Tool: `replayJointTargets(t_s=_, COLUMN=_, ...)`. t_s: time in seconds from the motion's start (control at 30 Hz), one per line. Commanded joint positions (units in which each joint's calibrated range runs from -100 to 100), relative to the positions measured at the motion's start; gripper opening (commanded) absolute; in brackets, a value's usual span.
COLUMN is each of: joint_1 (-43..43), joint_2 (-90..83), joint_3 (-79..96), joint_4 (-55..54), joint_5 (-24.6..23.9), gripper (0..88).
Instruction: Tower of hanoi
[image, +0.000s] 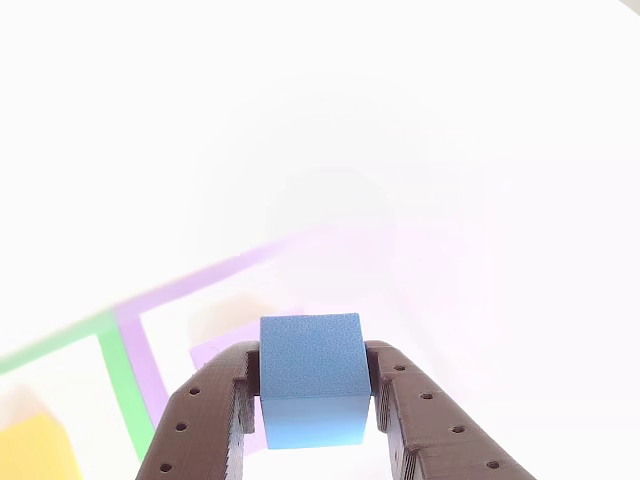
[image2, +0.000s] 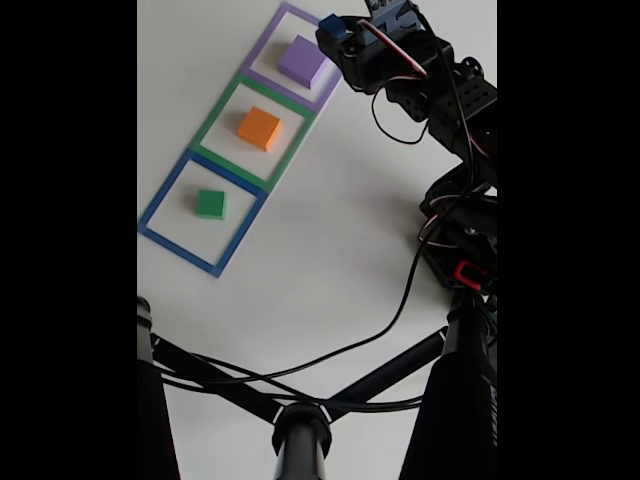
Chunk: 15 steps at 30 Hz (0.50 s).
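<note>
Across a white counter (image2: 330, 250), three taped square outlines are lying in a diagonal row in the fixed view — purple outline (image2: 262, 45) at the top, green outline (image2: 215, 115) in the middle, blue outline (image2: 160, 195) nearest the camera. Each is holding one foam piece: the purple slab (image2: 305, 60) is sitting in the purple square, the orange block (image2: 260, 128) in the green one, and a small green block (image2: 210, 204) in the blue one. The black arm (image2: 450, 110), trailing cables, is reaching in from the right, and its tool (image: 312, 400) is closing firmly on the blue cube (image: 310, 380), both jaws pressing its sides as the other view shows. In the fixed view the cube (image2: 331, 24) is hanging clear of the counter, just beside the right edge of the purple square and a little above the slab. By the look of it the puzzle is sitting somewhere mid-game: no two pieces are stacked anywhere, and the smallest one is travelling — perhaps toward the slab, though that is only a guess. Gathering all the pieces into one graded tower appears to be still ahead.
</note>
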Motion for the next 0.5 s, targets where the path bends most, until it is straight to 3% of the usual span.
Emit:
replayJointTargets(t_s=0.0, joint_1=0.2, joint_2=6.3, joint_3=1.8, joint_4=-13.6, joint_5=1.0, gripper=0.1)
replayJointTargets(t_s=0.47, joint_1=-2.3, joint_2=34.1, joint_3=-1.3, joint_4=-42.5, joint_5=1.0, gripper=0.1)
